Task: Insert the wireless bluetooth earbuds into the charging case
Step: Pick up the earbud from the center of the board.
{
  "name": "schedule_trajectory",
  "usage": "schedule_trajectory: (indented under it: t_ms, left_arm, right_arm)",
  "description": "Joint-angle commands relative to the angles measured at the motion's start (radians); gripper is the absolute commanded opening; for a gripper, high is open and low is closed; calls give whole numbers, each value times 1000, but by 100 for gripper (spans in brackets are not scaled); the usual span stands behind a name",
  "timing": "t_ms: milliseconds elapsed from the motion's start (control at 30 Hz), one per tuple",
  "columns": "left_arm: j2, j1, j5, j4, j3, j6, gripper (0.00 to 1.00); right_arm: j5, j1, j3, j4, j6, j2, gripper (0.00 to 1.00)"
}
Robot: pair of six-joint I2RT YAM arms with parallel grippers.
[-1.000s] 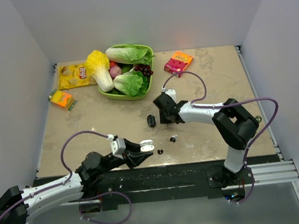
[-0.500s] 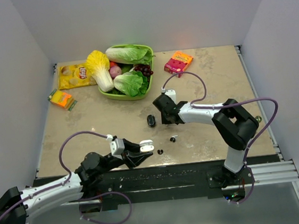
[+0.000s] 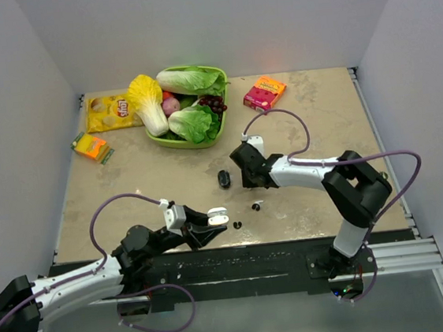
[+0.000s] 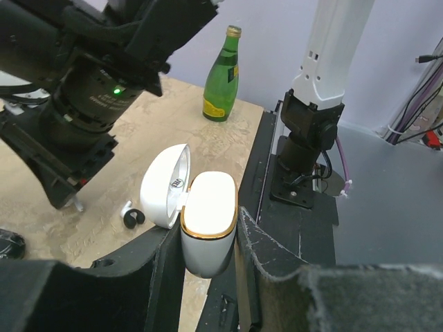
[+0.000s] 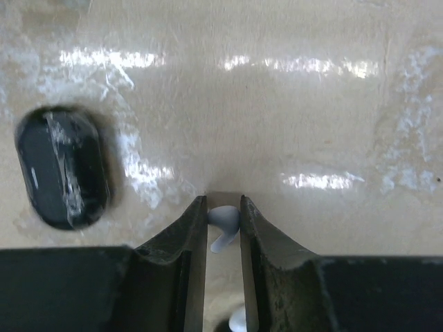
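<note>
My left gripper (image 3: 211, 218) is shut on the white charging case (image 4: 208, 221), which it holds in the air above the table's front edge with its lid (image 4: 165, 185) hinged open. Two tiny black earbuds lie on the table, one (image 3: 256, 206) with a white stem and one (image 3: 237, 224) just right of the case. The first also shows in the left wrist view (image 4: 129, 216). My right gripper (image 3: 245, 184) is low over the table with its jaws closed on a small pale rounded piece with a stem (image 5: 223, 221). I cannot tell what this piece is.
A black oval object (image 3: 224, 179) lies left of my right gripper and also shows in the right wrist view (image 5: 62, 166). A green basket (image 3: 170, 143) of vegetables, a yellow chip bag (image 3: 110, 112), a pink box (image 3: 264, 92) and an orange pack (image 3: 91, 146) sit further back.
My right arm's elbow has shifted right and its gripper has edged slightly nearer. The left arm, the case and the two earbuds have not moved.
</note>
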Motion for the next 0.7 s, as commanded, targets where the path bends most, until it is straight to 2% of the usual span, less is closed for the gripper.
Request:
schedule_trajectory:
  t_ms: [0,200,333,467,667]
  left_arm:
    - [13,-8,-19,78,-52,-13,0]
    - [71,-8,-44,98,3,4,0]
    - [126,-8,-65,150,45,18,0]
    - [220,-8,-84,207,103,36,0]
    - [350,-6,-94,259,210,93,0]
  right_arm:
    - [53,45,-37,18,-42,-165,0]
    - [235,148,44,-68,-142,-380,0]
    - [285,207,99,-122,-197,-541,0]
    - [282,257,156,-169,-266,-636,0]
    - [162,303,141,-87,-392,-762,0]
